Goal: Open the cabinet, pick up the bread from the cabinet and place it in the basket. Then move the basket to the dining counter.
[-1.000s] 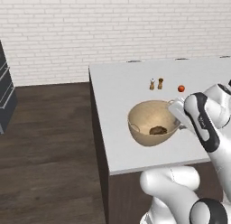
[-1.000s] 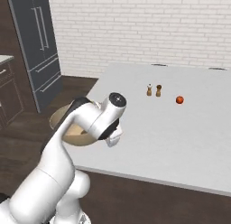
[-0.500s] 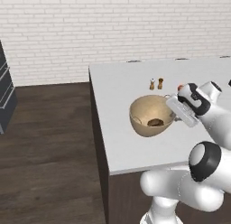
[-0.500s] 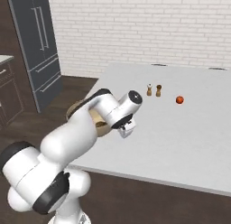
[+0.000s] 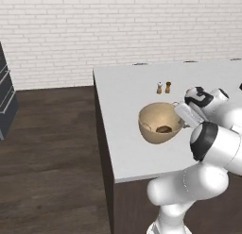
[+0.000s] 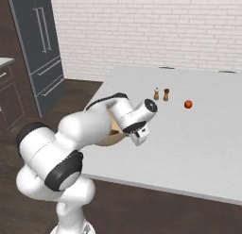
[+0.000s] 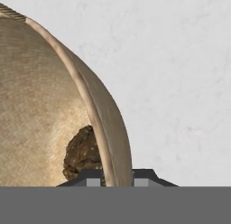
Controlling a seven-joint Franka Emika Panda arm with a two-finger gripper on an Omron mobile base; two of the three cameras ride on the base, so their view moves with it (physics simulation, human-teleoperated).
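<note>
The basket (image 5: 159,123) is seen on the white counter (image 5: 123,91), near its left edge, w/ the bread (image 5: 164,129) already lying inside, at the bottom toward the robot side. The gripper (image 5: 182,119) is placed at the basket's right rim, i.e. the basket lies directly to the left of it in the left base view. In the hand view the rim of the basket (image 7: 97,119) is seen running up from betw. the two finger tips (image 7: 92,179), one tip inside the wall and one outside, so the wall is straddled. Whether the rim is really clamped cannot be told; the gap looks narrow, approx. as thick as the wall.

The basket is round, so no long axis is given; the rim at this point runs roughly away from the camera.

The arm is folded forward over the counter edge, elbow raised, wrist turned down and sideways toward the basket. In the right base view the basket (image 6: 112,134) is mostly covered by the forearm.

Judged: the basket is already on the dining counter, so the task seems almost finished; only letting go and a retreat to the right seem left.
</note>
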